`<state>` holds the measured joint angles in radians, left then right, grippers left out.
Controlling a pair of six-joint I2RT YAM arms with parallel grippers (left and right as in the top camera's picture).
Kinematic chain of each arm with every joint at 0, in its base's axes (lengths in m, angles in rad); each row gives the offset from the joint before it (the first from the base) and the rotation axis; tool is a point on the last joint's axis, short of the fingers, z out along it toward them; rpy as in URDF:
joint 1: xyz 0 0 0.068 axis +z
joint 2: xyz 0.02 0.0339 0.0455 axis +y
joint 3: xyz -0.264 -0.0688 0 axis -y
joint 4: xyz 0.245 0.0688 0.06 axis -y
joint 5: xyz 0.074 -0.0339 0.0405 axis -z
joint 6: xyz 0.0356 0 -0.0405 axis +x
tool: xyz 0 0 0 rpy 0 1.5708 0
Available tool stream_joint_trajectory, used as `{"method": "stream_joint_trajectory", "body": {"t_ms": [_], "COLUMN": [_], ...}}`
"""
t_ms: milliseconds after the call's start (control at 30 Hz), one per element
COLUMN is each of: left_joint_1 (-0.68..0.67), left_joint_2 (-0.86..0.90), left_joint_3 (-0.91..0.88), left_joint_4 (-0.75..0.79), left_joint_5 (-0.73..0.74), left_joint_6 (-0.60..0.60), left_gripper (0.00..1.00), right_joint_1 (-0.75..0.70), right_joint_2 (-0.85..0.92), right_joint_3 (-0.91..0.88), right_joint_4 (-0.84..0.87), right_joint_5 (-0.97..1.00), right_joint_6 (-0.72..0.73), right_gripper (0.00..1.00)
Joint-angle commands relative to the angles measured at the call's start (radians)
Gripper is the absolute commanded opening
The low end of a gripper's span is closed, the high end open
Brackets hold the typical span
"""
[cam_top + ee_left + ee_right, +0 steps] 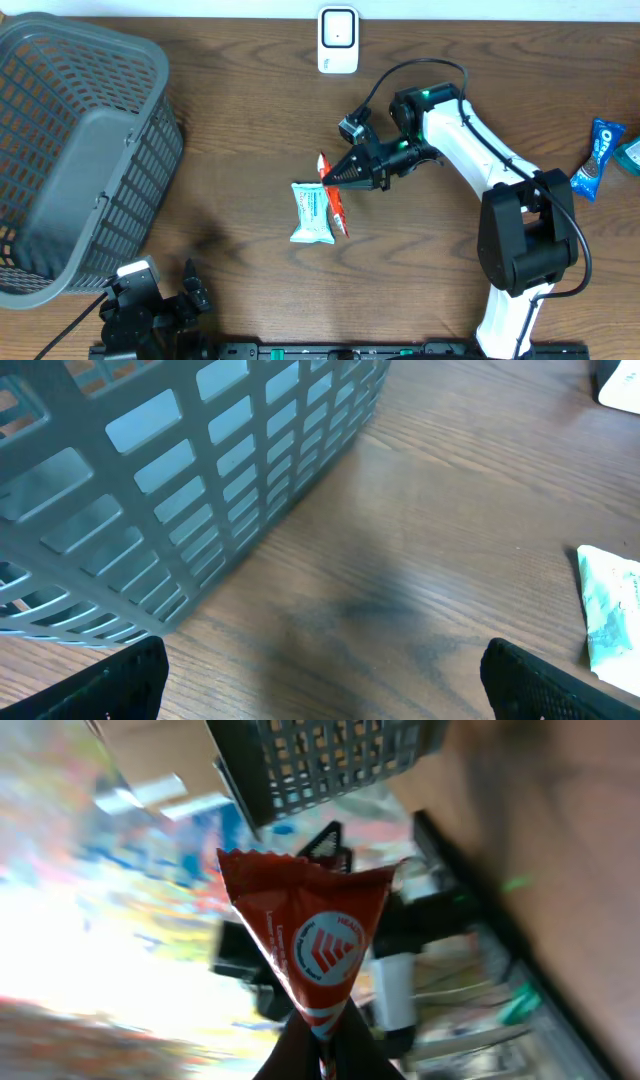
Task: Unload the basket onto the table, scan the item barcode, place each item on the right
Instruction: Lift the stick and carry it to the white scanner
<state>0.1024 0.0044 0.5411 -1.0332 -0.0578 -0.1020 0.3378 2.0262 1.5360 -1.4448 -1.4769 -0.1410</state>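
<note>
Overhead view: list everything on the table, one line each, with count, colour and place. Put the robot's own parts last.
table: one, brown wood, under everything
basket: one, grey plastic lattice, far left
scanner: one, white, top centre edge
red packet: one, red with a white logo, centre, pinched at one end by the right gripper
teal-and-white packet: one, centre, lying flat just left of the red packet
blue packet: one, blue with white lettering, far right
teal item: one, cut off by the right edge, kind unclear
left gripper: one, black, open, bottom left near the basket, holding nothing
right gripper: one, black on a white arm, shut on the red packet
</note>
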Motion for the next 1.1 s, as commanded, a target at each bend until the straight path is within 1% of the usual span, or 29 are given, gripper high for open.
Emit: {"method": "stream_joint_trajectory", "body": {"t_ms": [0,100,300,367,400,467,533,600,667,700,800,867,933,1067], "left_joint_1": [-0.004,-0.004,-0.004,-0.004,-0.004,-0.004,-0.004,-0.004,-0.004,-0.004,-0.004,-0.004,-0.004,-0.004], "left_joint_2": [0.0,0.0,0.0,0.0,0.0,0.0,0.0,0.0,0.0,0.0,0.0,0.0,0.0,0.0], "left_joint_3": [-0.003,-0.003,-0.003,-0.003,-0.003,-0.003,-0.003,-0.003,-0.003,-0.003,-0.003,-0.003,-0.003,-0.003], "left_joint_4": [-0.001,-0.001,-0.001,-0.001,-0.001,-0.001,-0.001,-0.001,-0.001,-0.001,-0.001,-0.001,-0.001,-0.001], "left_joint_5": [-0.002,-0.002,-0.002,-0.002,-0.002,-0.002,-0.002,-0.002,-0.002,-0.002,-0.002,-0.002,-0.002,-0.002], "left_joint_6": [-0.005,-0.005,-0.005,-0.005,-0.005,-0.005,-0.005,-0.005,-0.005,-0.005,-0.005,-0.005,-0.005,-0.005], "left_gripper": [1.0,1.0,1.0,1.0,1.0,1.0,1.0,1.0,1.0,1.0,1.0,1.0,1.0,1.0], "right_joint_1": [0.004,0.001,-0.004,-0.004,-0.004,-0.005,-0.005,-0.001,0.0,-0.004,-0.007,-0.005,-0.004,-0.008], "right_joint_2": [-0.006,-0.006,-0.006,-0.006,-0.006,-0.006,-0.007,-0.007,-0.007,-0.007,-0.007,-0.006,-0.004,0.018], "right_joint_3": [-0.005,-0.005,-0.005,-0.004,0.005,0.016,0.042,0.068,0.1,0.13,0.161,0.167,0.167,0.169], "right_joint_4": [-0.043,-0.077,-0.071,-0.01,0.1,0.239,0.342,0.366,0.374,0.387,0.47,0.565,0.656,0.834], "right_joint_5": [-0.085,-0.085,-0.073,-0.033,0.052,0.257,0.581,0.753,0.892,0.977,1.086,1.175,1.263,1.348], "right_joint_6": [0.175,0.174,0.167,0.148,0.186,0.37,0.609,0.717,0.866,1.035,1.253,1.365,1.436,1.508], "right_gripper": [0.01,0.01,0.01,0.01,0.01,0.01,0.01,0.01,0.01,0.01,0.01,0.02,0.02,0.02]}}
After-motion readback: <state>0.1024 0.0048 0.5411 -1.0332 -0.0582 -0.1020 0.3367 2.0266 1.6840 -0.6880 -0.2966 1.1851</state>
